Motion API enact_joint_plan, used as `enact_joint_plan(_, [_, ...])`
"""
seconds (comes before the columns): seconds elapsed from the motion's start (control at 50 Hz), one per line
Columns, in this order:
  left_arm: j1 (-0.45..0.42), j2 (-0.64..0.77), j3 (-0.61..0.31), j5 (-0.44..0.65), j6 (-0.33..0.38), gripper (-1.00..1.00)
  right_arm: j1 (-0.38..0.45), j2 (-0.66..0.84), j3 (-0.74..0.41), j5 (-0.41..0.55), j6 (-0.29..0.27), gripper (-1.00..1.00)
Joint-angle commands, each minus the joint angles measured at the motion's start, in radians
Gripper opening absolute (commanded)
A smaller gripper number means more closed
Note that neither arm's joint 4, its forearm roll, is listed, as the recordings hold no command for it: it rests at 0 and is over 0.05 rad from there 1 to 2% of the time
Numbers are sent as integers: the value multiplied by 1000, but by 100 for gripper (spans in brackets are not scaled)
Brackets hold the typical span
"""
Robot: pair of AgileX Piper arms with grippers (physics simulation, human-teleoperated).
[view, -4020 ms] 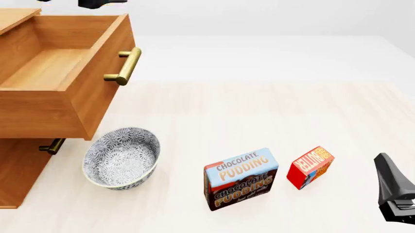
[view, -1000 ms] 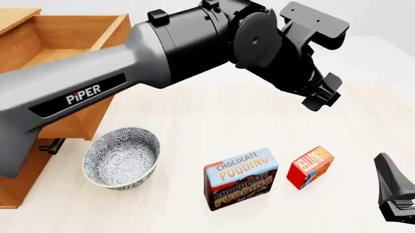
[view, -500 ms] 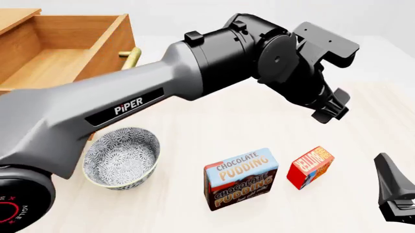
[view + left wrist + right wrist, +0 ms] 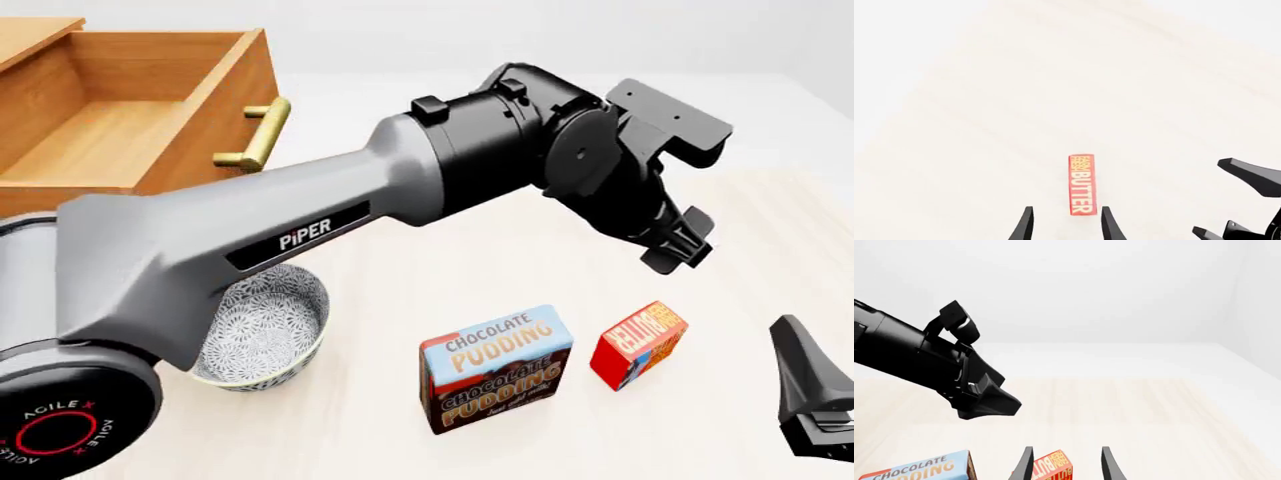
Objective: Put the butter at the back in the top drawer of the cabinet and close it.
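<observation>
The butter (image 4: 641,343), a small red box with an orange top, stands on the table to the right of the pudding box. My left gripper (image 4: 678,243) hangs open above and just behind it, apart from it. In the left wrist view the butter (image 4: 1081,184) lies just ahead of the left gripper (image 4: 1066,226), near the gap between its tips. The right gripper (image 4: 814,400) rests open at the front right, and the butter (image 4: 1051,467) shows between its tips. The top drawer (image 4: 200,150) of the cabinet (image 4: 30,32) stands pulled open and empty.
A "Chocolate Pudding" box (image 4: 497,367) stands upright left of the butter. A patterned bowl (image 4: 274,325) sits in front of the cabinet, partly hidden by my left arm (image 4: 334,215), which spans the table. The drawer's brass handle (image 4: 256,135) juts out.
The left arm has swung from above the open drawer across to the right. Its gripper has come down a little toward the butter. The right gripper and the boxes have not moved.
</observation>
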Motion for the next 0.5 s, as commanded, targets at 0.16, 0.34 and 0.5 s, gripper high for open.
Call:
enact_joint_plan(0.16, [2, 50, -18, -1, -9, 100, 0, 0, 0, 0, 0, 100])
enact_joint_plan(0.34, [6, 75, -33, -2, -14, 100, 0, 0, 0, 0, 0, 100])
enact_joint_plan(0.5, [1, 96, -53, 5, -19, 100, 0, 0, 0, 0, 0, 100])
